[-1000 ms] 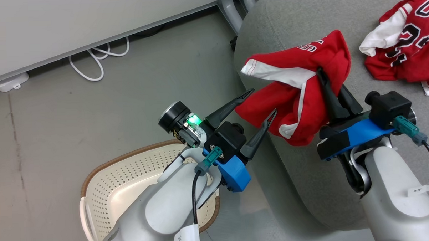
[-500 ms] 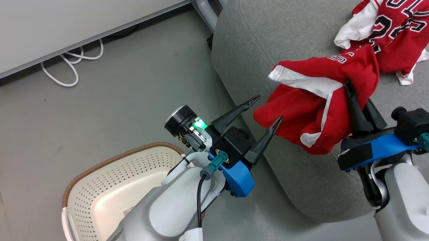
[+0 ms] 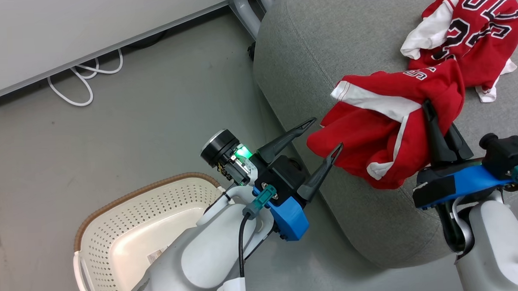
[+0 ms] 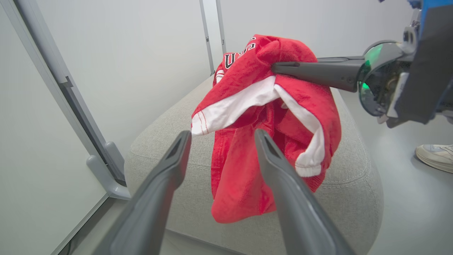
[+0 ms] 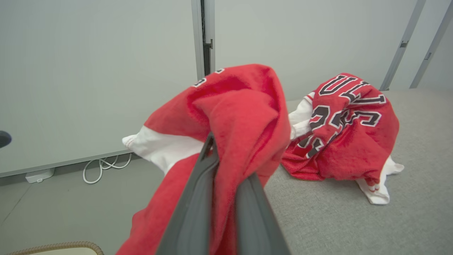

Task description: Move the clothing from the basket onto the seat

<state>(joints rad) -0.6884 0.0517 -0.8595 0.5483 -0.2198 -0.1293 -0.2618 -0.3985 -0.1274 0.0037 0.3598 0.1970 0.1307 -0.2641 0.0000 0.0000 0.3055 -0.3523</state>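
While R gripper (image 3: pixel 435 121) pinches red garment (image 3: pixel 379 141) between closed fingers (image 3: pixel 434 136) over the seat (image 3: pixel 324 44) edge, L gripper (image 3: pixel 327 132) hangs nearby w/ fingers spread, empty.

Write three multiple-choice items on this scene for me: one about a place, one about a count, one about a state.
1. Where does the crumpled red jersey with black-and-white letters lie?
A. on the floor
B. inside a basket
C. on the light-grey fabric seat

2. How many red garments are in view?
A. one
B. two
C. three

3. How do the jaws of the right gripper stand?
A. shut on the red garment with white trim
B. wide open and empty
C. shut on nothing

Answers:
1 C, the jersey rests on top of the seat.
2 B, one lies on the seat and one hangs from the right gripper.
3 A, the cloth drapes over the closed jaws in the right wrist view.
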